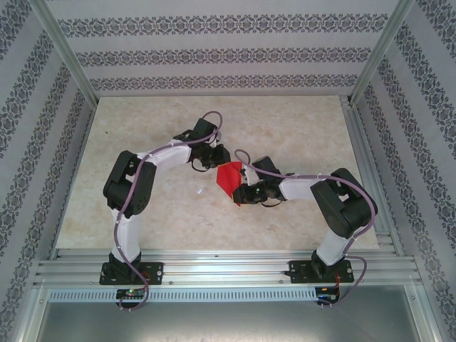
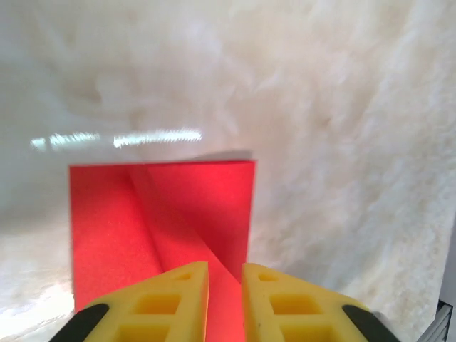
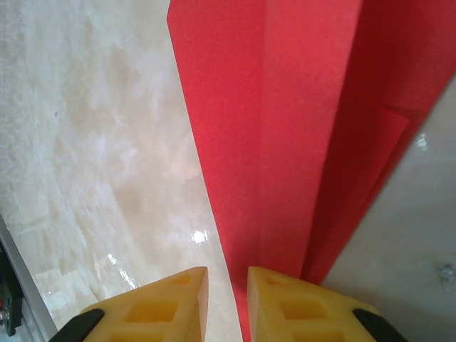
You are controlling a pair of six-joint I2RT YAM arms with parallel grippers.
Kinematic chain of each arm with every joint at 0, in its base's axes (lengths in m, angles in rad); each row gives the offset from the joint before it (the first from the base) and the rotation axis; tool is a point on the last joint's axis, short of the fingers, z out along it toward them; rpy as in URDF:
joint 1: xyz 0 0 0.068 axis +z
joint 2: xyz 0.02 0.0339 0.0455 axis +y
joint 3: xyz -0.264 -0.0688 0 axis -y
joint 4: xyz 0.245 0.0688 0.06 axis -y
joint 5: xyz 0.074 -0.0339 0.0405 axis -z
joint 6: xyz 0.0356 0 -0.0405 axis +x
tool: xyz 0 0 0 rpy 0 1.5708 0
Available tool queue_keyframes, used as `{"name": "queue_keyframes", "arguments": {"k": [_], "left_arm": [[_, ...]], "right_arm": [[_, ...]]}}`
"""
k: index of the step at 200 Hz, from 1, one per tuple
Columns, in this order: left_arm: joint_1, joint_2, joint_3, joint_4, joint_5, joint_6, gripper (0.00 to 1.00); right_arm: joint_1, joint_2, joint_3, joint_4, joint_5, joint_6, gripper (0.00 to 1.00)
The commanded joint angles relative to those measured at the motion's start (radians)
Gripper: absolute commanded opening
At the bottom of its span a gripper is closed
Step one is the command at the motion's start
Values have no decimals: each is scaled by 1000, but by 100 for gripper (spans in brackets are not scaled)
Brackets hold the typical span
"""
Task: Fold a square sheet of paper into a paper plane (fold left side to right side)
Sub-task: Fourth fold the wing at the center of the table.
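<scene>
The red sheet of paper (image 1: 229,177) lies folded in the middle of the table, between my two grippers. In the left wrist view the paper (image 2: 178,206) shows a diagonal crease and overlapping flaps. My left gripper (image 1: 214,159) stands over its far edge, and its jaws (image 2: 225,269) are a narrow gap apart with red paper showing between them. In the right wrist view the paper (image 3: 285,142) runs away in long narrow layers. My right gripper (image 1: 244,189) is at the near right side, its fingertips (image 3: 227,272) slightly apart, and the paper's edge passes under the gap.
The table (image 1: 299,128) is pale marble-patterned board with metal rails along its right side (image 1: 363,164) and near edge (image 1: 228,263). Patterned walls enclose it on three sides. Both arms bend inward toward the middle.
</scene>
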Motion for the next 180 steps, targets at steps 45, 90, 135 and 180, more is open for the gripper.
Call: {"name": "queue_keyframes", "arguments": {"k": [45,90,135,180], "left_arm": [[-15,-198,-278,217,126,-16,7],[-88,-167,-351,370,171,-95,2],[-106,-87,-335,384,185,-110,1],[-112,-28,-332,451,196,-156,1]], "right_arm": [[3,93,-29,-163,60,4,23],[2,93,-24,-175,66,-2,23],[0,92,-21,-182,68,-5,22],[2,92,-23,-185,69,-11,22]]}}
